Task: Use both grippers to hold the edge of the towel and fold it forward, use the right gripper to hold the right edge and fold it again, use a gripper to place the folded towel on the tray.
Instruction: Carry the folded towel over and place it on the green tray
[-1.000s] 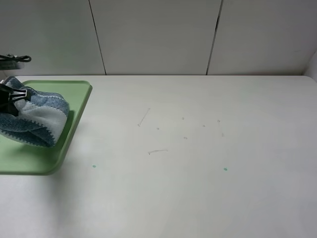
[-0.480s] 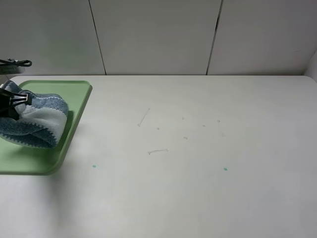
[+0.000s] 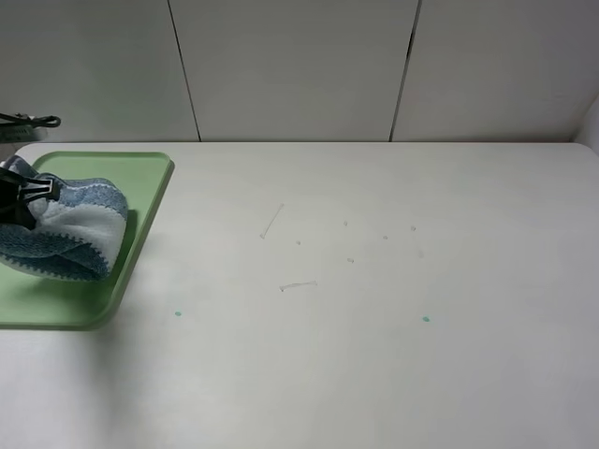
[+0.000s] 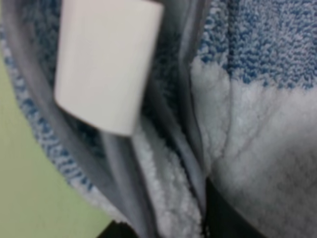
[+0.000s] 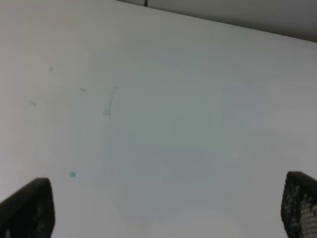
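A pale table [image 3: 374, 309] — scuffed, green-flecked — stands before plain white wall panels [image 3: 299, 65].

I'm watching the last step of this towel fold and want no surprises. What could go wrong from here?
1. The left gripper is shut on the towel, which bulges in a loose roll; letting go may let it spring open.
2. The towel sits toward the right rim of the tray, so it could slump onto that rim.
3. The white tag and piping lie close to the jaws and might snag on withdrawal.
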